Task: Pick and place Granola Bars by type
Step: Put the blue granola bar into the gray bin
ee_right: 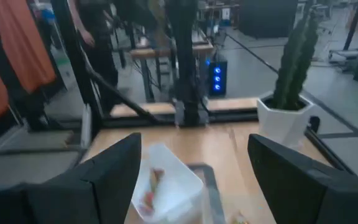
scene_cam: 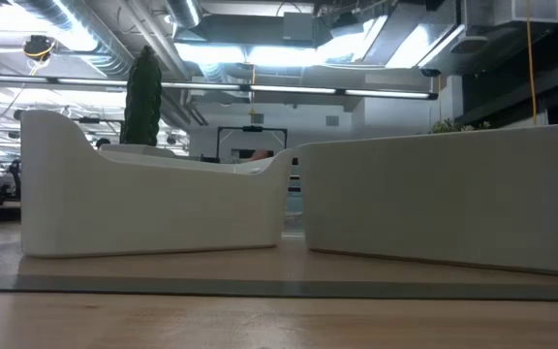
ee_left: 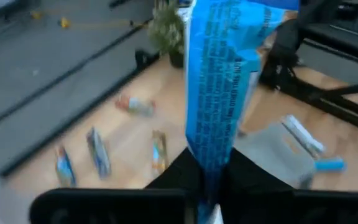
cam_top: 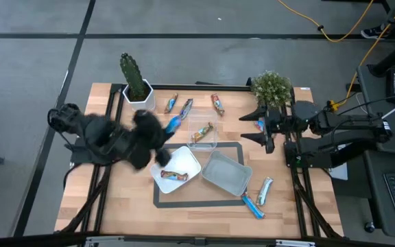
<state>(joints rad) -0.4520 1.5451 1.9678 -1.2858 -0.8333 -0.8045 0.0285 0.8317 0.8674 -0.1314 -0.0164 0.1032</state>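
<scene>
L gripper [cam_top: 163,134] has a blue bar [ee_left: 219,81] pinched by one end, lifted above the table's middle, just off the far edge of the white tub [cam_top: 179,169].

I've got the jaws shut tight on the wrapper's end, the rest sticking out past the fingers. R gripper [cam_top: 265,129] waits near the right edge by the bushy plant [cam_top: 271,87], jaws wide, nothing in them. To do this well I'd go slow so the bar doesn't swing, pick the tub by type, get the hanging end past the rim, then let go low. White tub holds a red-orange bar [cam_top: 173,175]; grey tub [cam_top: 223,171] looks empty. Count: 3 tubs, 2 plants incl. the cactus [cam_top: 134,77]. Bars I can see approx 8: 3 along the far edge, 1 mid-table, 2 near the front-right corner, 1 in white tub, 1 held.
</scene>
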